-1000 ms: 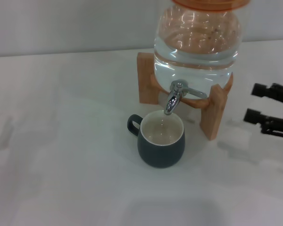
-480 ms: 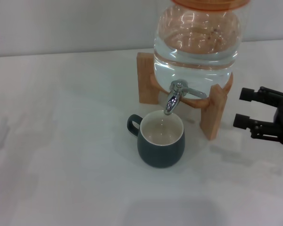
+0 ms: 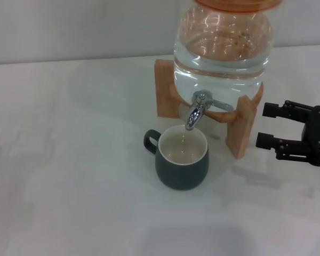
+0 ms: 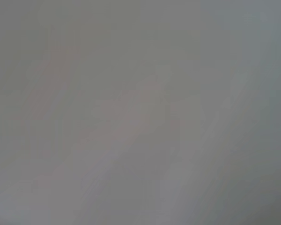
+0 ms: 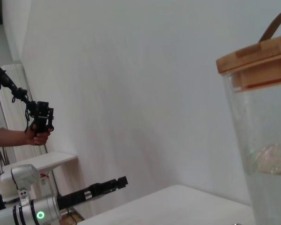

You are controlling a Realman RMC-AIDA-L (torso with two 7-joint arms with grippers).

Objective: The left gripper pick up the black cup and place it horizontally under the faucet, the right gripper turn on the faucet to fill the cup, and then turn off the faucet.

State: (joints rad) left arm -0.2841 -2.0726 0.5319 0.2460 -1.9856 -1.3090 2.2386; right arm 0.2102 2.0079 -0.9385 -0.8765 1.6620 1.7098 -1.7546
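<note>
The black cup (image 3: pixel 182 160) stands upright on the white table, handle to the left, its cream inside directly under the faucet (image 3: pixel 194 113). The chrome faucet sticks out of the glass jar (image 3: pixel 221 48), which rests in a wooden stand (image 3: pixel 246 125). My right gripper (image 3: pixel 265 126) is open and empty, just right of the stand at about faucet height, jaws pointing left. My left gripper is out of the head view; it shows far off in the right wrist view (image 5: pixel 116 182), on its arm with the green light. The left wrist view shows only a grey blur.
The white table (image 3: pixel 69 160) stretches left and in front of the cup. The right wrist view shows the jar's wooden lid (image 5: pixel 260 58) close by and a person's hand holding a black device (image 5: pixel 37 125) far off.
My right gripper has moved left, from the right edge of the head view to just beside the wooden stand. The cup and faucet have not moved.
</note>
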